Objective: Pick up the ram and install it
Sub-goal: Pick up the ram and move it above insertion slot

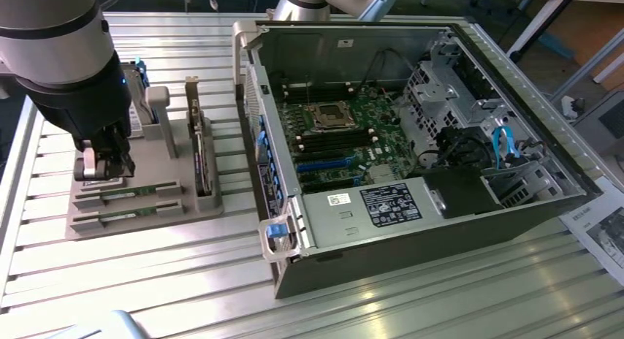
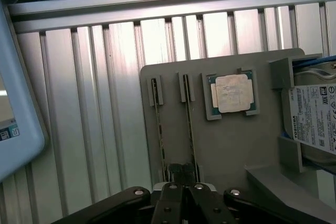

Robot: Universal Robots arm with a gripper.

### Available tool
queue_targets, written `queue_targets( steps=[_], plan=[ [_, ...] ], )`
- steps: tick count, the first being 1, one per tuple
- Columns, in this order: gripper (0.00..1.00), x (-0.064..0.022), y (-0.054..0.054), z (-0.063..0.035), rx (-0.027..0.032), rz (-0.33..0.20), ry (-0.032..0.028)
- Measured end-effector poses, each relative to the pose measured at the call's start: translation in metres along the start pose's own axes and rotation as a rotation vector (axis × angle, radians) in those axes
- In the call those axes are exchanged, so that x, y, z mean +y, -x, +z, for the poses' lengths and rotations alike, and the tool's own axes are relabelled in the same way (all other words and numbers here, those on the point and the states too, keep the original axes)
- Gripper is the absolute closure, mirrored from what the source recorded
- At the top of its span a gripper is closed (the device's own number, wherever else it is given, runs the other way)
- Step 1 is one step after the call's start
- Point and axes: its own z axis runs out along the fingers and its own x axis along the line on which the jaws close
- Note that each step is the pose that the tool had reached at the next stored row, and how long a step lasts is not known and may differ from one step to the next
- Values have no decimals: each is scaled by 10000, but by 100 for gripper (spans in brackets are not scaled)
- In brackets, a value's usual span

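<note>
Here the hand [image 2: 181,172] is closed tight, its fingertips pressed together over the grey holder [image 2: 231,150] on the worktop [image 1: 146,280]. The ram [image 2: 190,124] stands on edge in its holder slot, just beside a second stick [image 2: 159,129].

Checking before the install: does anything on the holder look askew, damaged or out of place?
Nothing stands out. Both ram sticks stand straight and parallel in their slots on the holder, and the CPU lies square in its recess. The hand, shut, is at one end of the sticks.
</note>
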Motion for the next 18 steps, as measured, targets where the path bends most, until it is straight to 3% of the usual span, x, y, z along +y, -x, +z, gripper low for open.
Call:
queue_targets(
  steps=[6, 7, 12, 13, 18],
  plan=[
    [89, 0, -2, 1, -4, 0, -2],
    [83, 0, -2, 1, -5, 0, -1],
    [83, 0, -2, 1, -4, 1, -1],
    [76, 0, -2, 1, -4, 0, 0],
    [76, 1, -2, 1, -2, -53, 1]
  ],
)
